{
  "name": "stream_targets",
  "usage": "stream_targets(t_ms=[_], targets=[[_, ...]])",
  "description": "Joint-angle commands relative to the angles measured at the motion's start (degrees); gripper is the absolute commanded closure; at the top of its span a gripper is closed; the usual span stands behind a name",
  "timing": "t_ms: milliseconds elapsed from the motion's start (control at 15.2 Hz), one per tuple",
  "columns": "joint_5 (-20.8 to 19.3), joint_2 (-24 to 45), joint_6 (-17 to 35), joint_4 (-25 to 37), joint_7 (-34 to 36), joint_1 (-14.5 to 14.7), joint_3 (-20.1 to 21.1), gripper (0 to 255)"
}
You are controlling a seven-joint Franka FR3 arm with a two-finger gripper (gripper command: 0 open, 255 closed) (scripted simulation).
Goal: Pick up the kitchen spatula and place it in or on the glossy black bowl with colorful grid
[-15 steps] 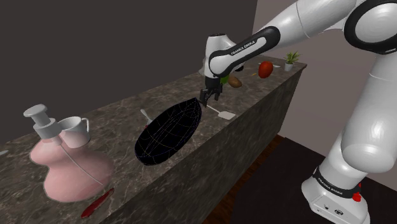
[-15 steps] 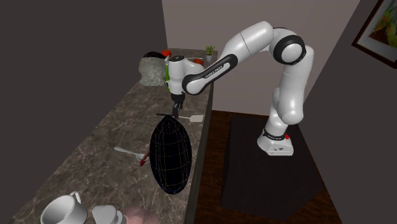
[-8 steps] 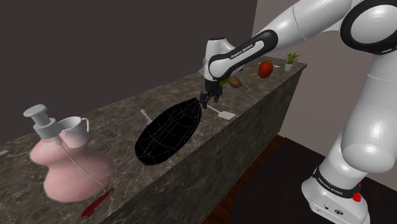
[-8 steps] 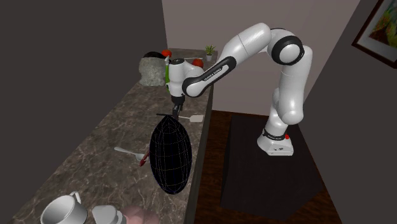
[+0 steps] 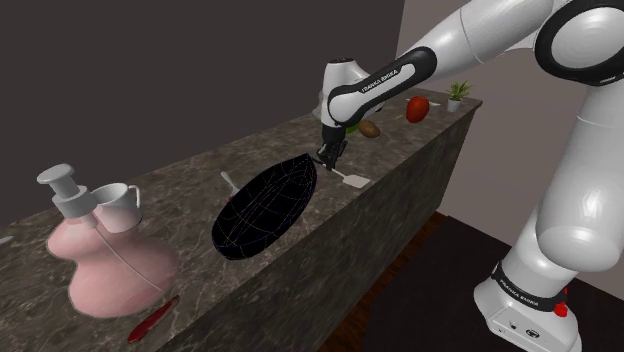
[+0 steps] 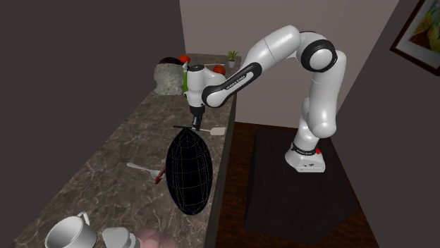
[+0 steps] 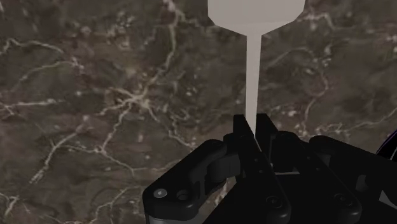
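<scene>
A white kitchen spatula [image 7: 253, 70] lies flat on the dark marble counter, its broad head [image 5: 352, 180] near the counter's front edge [image 6: 216, 131]. My black gripper [image 7: 253, 129] is down on the counter and shut on the thin handle, which runs out from between the fingertips. The gripper [image 5: 329, 156] stands just beyond the far tip of the glossy black bowl [image 5: 265, 210] with its colourful grid lines. In the second exterior view the gripper [image 6: 194, 125] touches down just beyond the bowl [image 6: 189, 169]. The spatula rests on the counter, not lifted.
A pink pump bottle [image 5: 105, 260], a white mug [image 5: 118, 205] and a red object [image 5: 152, 320] sit at the shoulder view's left. A small white utensil [image 6: 141, 168] lies behind the bowl. A red fruit [image 5: 417, 108], a brown object [image 5: 369, 128] and a small plant [image 5: 458, 95] occupy the far end.
The fingers stood apart over the spatula handle before; now they have closed on it. The arm has barely moved.
</scene>
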Motion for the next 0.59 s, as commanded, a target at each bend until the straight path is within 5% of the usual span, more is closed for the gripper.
stream_targets(t_ms=[0, 528], targets=[[0.0, 0.0, 0.0, 0.0, 0.0, 0.0, 0.0, 255], [0.2, -1.8, -3.6, 1.8, -0.1, 0.0, 0.0, 255]])
